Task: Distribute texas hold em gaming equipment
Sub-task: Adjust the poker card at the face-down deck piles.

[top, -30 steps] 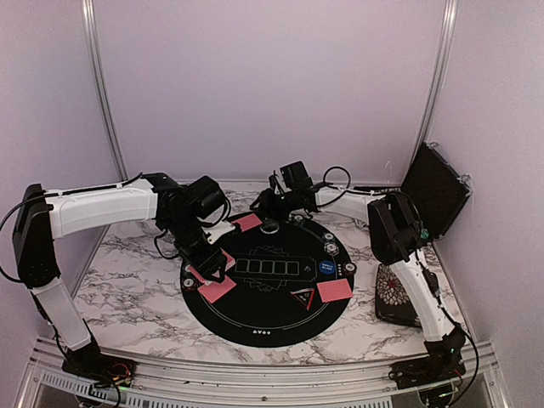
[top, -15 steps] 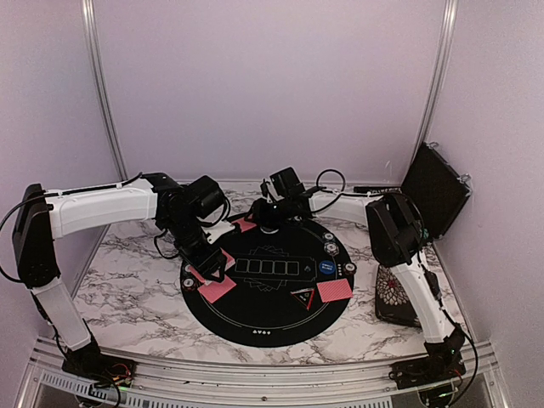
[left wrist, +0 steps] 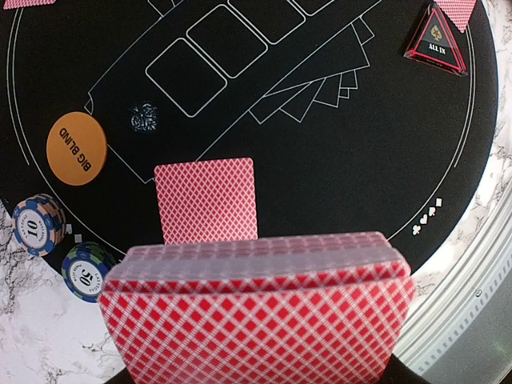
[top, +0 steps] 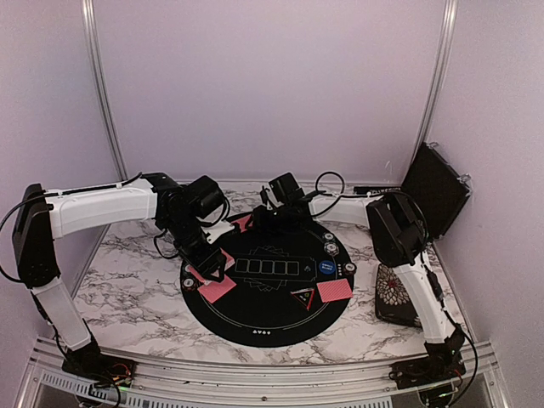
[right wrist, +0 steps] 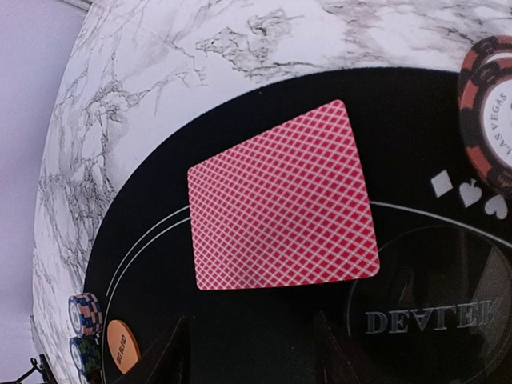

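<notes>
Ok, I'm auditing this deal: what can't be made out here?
Left wrist: the red-backed card deck hides the fingers of the left gripper.
Right wrist: the orange-and-black striped poker chip is cut by the right edge; the single red-backed card lies face down.
Top external: the small chip stack beside the blue round button is too small to read.

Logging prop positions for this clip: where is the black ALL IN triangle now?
In the top view the ALL IN triangle lies on the mat, right of centre, just left of a face-down card and nearer than the blue button.
</notes>
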Robot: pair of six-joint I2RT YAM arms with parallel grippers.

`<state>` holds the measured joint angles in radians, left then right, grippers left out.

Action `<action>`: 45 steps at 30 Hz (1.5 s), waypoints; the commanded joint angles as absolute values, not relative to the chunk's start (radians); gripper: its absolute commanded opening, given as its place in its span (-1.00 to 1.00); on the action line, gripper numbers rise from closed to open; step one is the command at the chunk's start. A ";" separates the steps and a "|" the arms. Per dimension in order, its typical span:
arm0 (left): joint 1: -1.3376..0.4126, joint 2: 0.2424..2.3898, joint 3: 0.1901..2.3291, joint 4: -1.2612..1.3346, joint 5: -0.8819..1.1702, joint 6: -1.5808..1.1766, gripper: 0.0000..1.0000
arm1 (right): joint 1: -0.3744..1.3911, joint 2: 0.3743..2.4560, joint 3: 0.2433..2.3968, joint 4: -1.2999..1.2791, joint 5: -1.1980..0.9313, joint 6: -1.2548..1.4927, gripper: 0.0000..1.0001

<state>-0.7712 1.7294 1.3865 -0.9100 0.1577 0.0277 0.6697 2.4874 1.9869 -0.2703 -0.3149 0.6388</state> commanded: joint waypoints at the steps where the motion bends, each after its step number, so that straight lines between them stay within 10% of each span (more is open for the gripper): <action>1: -0.765 1.713 1.377 -0.910 0.174 0.037 0.09 | 0.678 2.510 2.045 -0.277 -0.298 0.636 0.01; 24: -0.765 1.710 1.373 -0.908 0.176 0.038 0.09 | 0.670 2.538 2.219 -0.325 -0.333 0.594 0.10; 45: -0.782 1.721 1.383 -0.914 0.174 0.025 0.10 | 0.655 2.035 1.413 0.198 -0.673 0.838 0.15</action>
<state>-0.7738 1.7294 1.3808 -0.9100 0.1608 0.0265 0.6579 2.0926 1.5269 0.0261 -0.5571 0.7441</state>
